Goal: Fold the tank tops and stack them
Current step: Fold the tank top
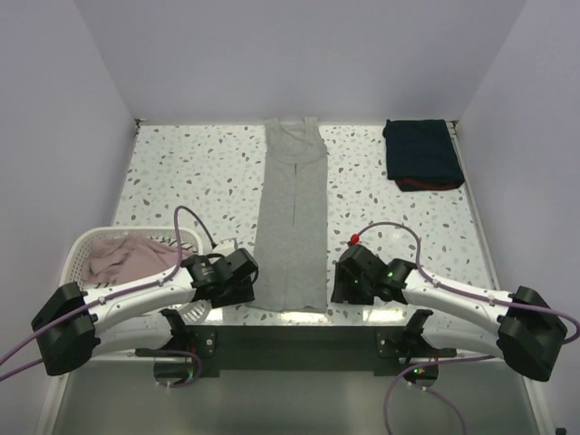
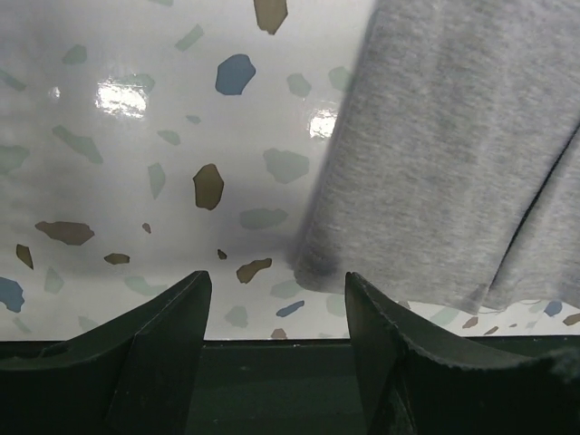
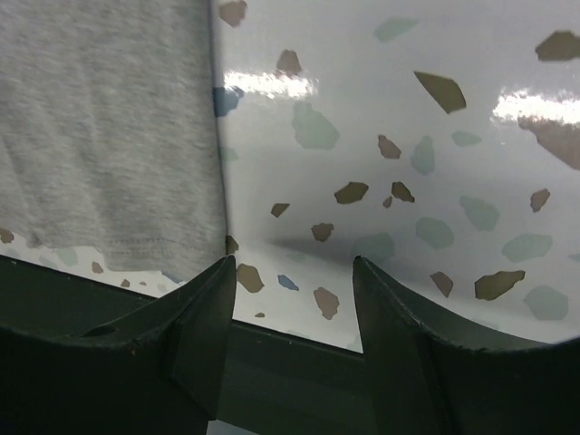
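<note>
we see the grey tank top (image 1: pixel 290 217) lying flat as a long narrow strip down the middle of the speckled surface (image 1: pixel 199 172). its straps are at the far edge and its hem is just short of the near edge. the cloth looks folded lengthwise, with a seam-like line running along its middle.

the left hand (image 1: pixel 240 272) sits low at the near edge, just beside the hem's left corner. in the left wrist view its fingers (image 2: pixel 172 335) stand apart with only bare surface between them, and the grey corner lies a little beyond the gap, ungripped. the right hand (image 1: pixel 349 276) mirrors it at the hem's right corner. in the right wrist view its fingers (image 3: pixel 204 308) are spread too. the grey edge runs close by the left finger, and nothing is caught between the two.

the navy jersey (image 1: pixel 422 154) lies folded into a squarish packet in the far right corner of the surface, well apart from the grey top. a sliver of dark red shows along its near side, and we cannot make out any writing on it from this view.

the pale pinkish tank tops (image 1: pixel 127 256) are bunched loosely inside the white slotted basket (image 1: pixel 82 249) at the near left corner, beside the left arm.
</note>
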Tool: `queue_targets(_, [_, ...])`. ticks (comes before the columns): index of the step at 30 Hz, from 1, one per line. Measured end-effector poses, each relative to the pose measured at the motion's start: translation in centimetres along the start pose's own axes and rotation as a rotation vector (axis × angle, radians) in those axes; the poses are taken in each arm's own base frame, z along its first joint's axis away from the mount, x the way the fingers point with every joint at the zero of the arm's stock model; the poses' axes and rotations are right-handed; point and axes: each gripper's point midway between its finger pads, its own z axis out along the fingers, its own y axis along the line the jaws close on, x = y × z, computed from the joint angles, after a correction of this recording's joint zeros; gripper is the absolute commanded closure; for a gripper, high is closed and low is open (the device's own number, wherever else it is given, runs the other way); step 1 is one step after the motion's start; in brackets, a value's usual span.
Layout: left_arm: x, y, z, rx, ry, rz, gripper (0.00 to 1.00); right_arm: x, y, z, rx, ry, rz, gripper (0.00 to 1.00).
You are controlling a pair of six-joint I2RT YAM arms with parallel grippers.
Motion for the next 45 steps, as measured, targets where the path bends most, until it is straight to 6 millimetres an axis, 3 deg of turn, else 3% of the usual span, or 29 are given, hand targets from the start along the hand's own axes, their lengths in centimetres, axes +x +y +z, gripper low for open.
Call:
queue_targets(4, [0.9,0.6,0.7,-0.003,0.030,-0.005,0.36,1.2,-0.4,0.3,-0.012,0.016,0.060,0.42])
queue_targets(19, [1.6,0.3,1.4,0.087,0.042,-0.061,0.42,2.2,3.4,0.9,-0.180,0.017,0.235,0.44])
queue_targets(29, [1.6,-1.8,1.8,0.194,0.039,-0.096,0.54,3.6,4.8,1.2,-0.213,0.051,0.299,0.53])
queue_targets(35, [1.6,-2.4,2.0,0.226,0.036,-0.101,0.68,3.8,4.9,1.7,-0.207,0.061,0.317,0.57])
queue_targets(39, [1.7,-2.5,2.2,0.238,0.038,-0.101,0.79,3.8,5.2,2.0,-0.208,0.064,0.319,0.67])
queue_targets(43, [1.9,-2.6,2.4,0.254,0.042,-0.102,1.00,3.8,5.1,2.1,-0.203,0.059,0.316,0.89])
queue_targets(45, [1.9,-2.7,2.3,0.260,0.043,-0.101,1.00,3.8,4.9,2.2,-0.192,0.059,0.309,0.96])
